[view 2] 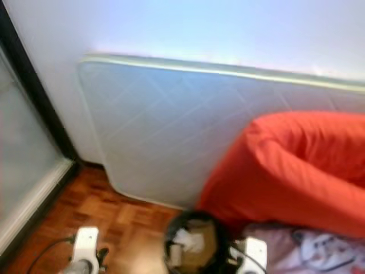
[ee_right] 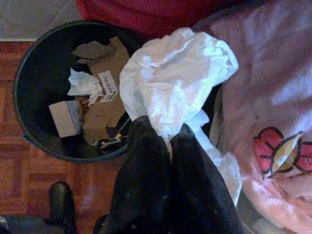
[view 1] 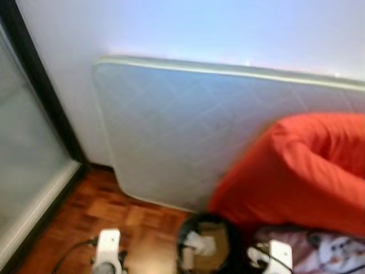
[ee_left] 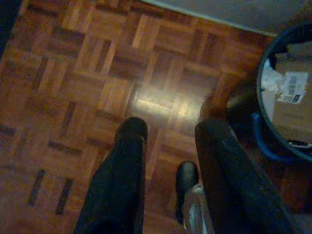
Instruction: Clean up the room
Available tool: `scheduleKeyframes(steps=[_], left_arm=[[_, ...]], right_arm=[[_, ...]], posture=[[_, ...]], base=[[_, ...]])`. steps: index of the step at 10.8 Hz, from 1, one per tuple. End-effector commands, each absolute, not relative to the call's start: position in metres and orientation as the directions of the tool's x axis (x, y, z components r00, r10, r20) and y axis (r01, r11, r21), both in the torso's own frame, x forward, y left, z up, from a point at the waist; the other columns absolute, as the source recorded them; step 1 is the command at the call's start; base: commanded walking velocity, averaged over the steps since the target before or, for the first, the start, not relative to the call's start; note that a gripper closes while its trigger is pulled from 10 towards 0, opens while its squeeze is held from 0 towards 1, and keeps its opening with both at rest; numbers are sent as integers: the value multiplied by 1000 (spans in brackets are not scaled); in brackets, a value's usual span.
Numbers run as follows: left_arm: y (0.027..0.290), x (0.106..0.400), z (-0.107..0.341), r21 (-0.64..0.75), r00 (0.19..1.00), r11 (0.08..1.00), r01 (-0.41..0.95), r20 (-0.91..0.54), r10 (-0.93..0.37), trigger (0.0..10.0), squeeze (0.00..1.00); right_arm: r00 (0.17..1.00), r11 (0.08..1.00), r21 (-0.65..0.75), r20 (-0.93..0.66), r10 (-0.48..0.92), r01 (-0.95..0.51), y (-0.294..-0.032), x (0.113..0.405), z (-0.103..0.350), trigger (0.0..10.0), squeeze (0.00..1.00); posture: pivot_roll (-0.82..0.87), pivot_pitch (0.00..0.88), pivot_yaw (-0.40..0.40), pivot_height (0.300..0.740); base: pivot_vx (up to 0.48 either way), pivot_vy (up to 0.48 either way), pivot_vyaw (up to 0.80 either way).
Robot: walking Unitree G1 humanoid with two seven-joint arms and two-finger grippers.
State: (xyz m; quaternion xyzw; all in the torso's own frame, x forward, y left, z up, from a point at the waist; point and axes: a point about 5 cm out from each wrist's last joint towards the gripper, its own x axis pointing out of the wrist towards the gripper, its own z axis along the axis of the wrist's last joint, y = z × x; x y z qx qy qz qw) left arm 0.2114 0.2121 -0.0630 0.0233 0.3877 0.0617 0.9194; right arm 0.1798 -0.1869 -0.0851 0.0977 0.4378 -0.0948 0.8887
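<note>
Right now my right gripper (ee_right: 168,141) has its two black fingers pinched together on a crumpled white plastic bag (ee_right: 178,83), which bulges out past the fingertips. That bag hangs just beside the rim of the black trash bin (ee_right: 22,73), partly over its edge on the side nearest the pink patterned blanket (ee_right: 273,112). Inside the bin lie torn cardboard pieces (ee_right: 105,90), one with a barcode label, and a wad of white paper (ee_right: 83,83).

My left gripper (ee_left: 168,146) hovers over the parquet floor (ee_left: 97,58) with its fingers spread apart and nothing between them; the bin's rim sits close by one finger.

Ahead, a pale quilted mattress (view 1: 188,125) leans upright against the white wall (view 1: 199,28). An orange beanbag (view 1: 302,171) slumps against the mattress, just behind the bin and above the blanket. A dark-framed glass door (view 1: 23,137) stands at the floor's left edge.
</note>
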Motion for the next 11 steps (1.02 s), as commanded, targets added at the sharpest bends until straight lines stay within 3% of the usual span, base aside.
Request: scheduleKeyframes(steps=[1,6,8,11], left_arm=[[217,201,-68,106,664,988,-109,-732,151,10000,0],[216,202,-68,95,666,989,-112,-731,146,10000,0],[216,202,-68,95,666,989,-111,-731,145,10000,0],[216,202,-68,97,668,990,-104,-731,141,10000,0]], right_arm=[[595,961,103,-801,-73,256,-183,179,-86,10000,0],[597,969,91,-800,-66,230,-182,180,-86,10000,0],[603,971,68,-793,-87,229,-184,180,-85,10000,0],[606,967,86,-791,-81,242,-184,180,-85,10000,0]], posture=[[165,14,-13,740],[164,16,-13,740],[164,16,-10,740],[166,5,-4,740]], base=[[0,0,0],[0,0,0],[0,0,800],[0,0,0]])
